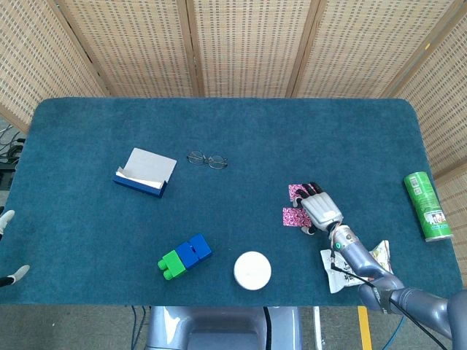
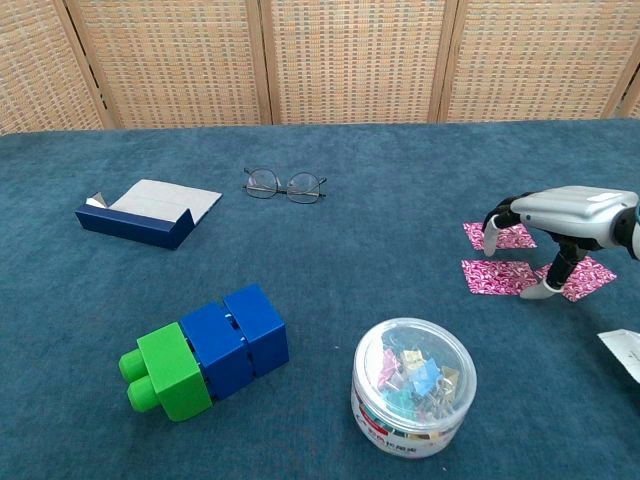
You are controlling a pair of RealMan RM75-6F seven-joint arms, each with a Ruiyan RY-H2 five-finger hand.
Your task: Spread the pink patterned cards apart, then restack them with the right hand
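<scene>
Blue carpeted table [image 2: 380, 200]: clear tub [image 2: 413, 388] holding binder clips; right hand [image 2: 560, 215] fingers spread, empty, above three pink cards [image 2: 497, 277]; glasses [image 2: 285, 185], blocks [image 2: 205, 350] nearby; left hand [image 1: 9, 248] unclear

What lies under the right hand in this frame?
Three pink patterned cards lie spread on the blue cloth beneath the right hand, fingertips reaching down. Contact is unclear.

Right hand [image 2: 560, 215] arched palm-down, fingertips [image 2: 491, 240] spread on the table.
</scene>
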